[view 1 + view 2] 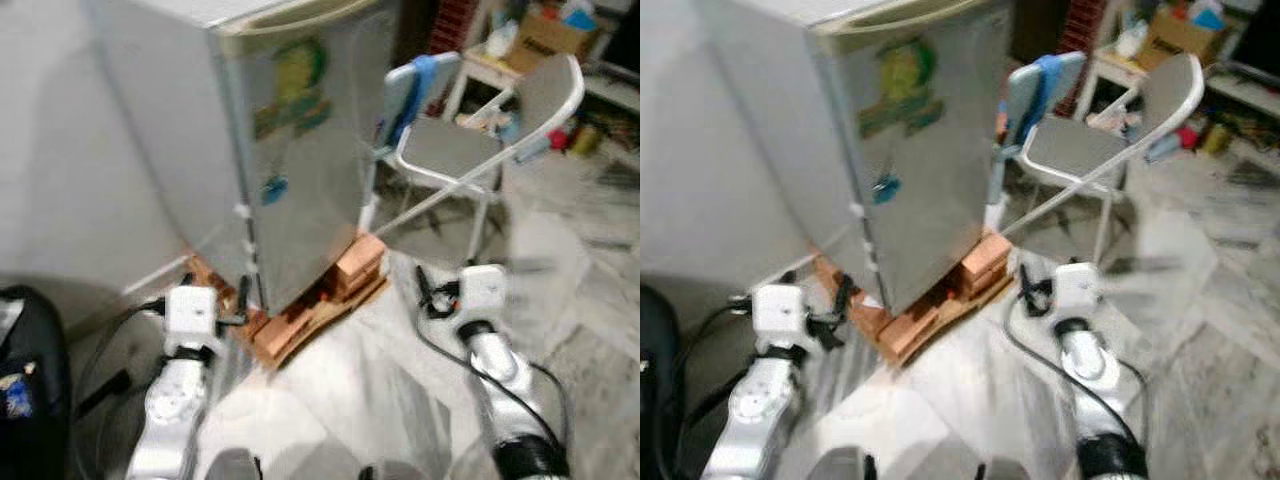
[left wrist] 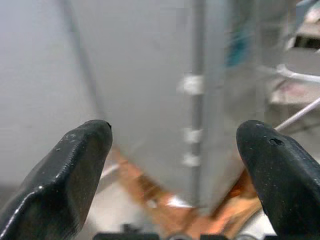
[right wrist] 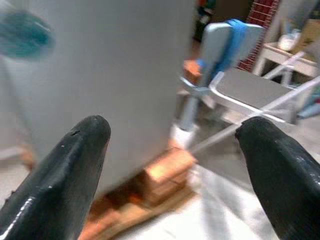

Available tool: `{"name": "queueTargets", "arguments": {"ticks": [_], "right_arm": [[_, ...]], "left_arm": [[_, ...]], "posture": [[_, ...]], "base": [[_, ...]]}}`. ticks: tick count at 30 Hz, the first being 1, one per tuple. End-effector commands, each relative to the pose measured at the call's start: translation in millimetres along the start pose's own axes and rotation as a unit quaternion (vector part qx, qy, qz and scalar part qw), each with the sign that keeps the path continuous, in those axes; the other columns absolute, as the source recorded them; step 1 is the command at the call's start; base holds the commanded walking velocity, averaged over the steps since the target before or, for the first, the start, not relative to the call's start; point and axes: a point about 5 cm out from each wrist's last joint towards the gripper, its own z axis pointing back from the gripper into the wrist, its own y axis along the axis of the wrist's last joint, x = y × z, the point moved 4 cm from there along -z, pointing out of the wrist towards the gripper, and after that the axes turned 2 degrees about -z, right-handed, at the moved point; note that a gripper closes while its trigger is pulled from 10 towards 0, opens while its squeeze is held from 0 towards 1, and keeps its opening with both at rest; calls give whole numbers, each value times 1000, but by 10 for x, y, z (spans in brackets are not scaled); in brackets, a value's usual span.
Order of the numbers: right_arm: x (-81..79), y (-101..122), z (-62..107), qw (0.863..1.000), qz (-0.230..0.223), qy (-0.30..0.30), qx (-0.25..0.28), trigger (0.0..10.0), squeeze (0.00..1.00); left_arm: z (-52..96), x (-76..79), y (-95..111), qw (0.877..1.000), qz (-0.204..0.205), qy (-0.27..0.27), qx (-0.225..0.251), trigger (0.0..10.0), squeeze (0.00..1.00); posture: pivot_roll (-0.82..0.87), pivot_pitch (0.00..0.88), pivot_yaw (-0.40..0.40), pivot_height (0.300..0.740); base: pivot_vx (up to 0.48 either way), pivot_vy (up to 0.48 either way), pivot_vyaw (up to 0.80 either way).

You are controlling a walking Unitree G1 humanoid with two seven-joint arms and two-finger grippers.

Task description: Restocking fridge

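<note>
A small grey fridge (image 1: 290,150) stands with its door closed, raised on orange bricks (image 1: 350,272) and cardboard. A green and yellow sticker (image 1: 295,85) and a small blue one (image 1: 273,187) mark the door. My left gripper (image 1: 215,288) is low in front of the fridge's left corner, open and holding nothing; the left wrist view looks between its fingers (image 2: 80,150) at the door's edge. My right gripper (image 1: 430,290) is held low to the right of the bricks, also open and bare, facing the fridge's door and the chair (image 3: 250,85).
A grey folding chair (image 1: 460,150) with a blue cloth (image 1: 415,85) over its back stands right of the fridge. Behind it are a white table (image 1: 490,65) and a cardboard box (image 1: 545,35). A black object (image 1: 30,380) sits at the near left. The floor is pale marble.
</note>
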Motion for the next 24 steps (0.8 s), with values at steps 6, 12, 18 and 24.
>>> {"name": "queueTargets", "arguments": {"ticks": [6,12,18,24], "right_arm": [[213,12,27,1000,11,-29,-2,10000,0],[220,15,16,999,10,-31,-2,10000,0],[220,1,27,999,9,-32,-3,10000,0],[199,-2,23,999,7,-31,-3,10000,0]], "left_arm": [[-66,177,90,1000,8,-23,14,10000,0],[-69,199,87,1000,9,-24,14,10000,0],[-71,202,93,1000,3,-24,17,10000,0],[-78,242,153,999,3,-39,38,10000,0]], "posture": [[62,41,-18,740],[65,38,-21,740],[69,35,-25,740],[71,30,-27,740]], "base": [[0,480,-800],[0,480,-694],[0,480,-179],[111,150,0]]}}
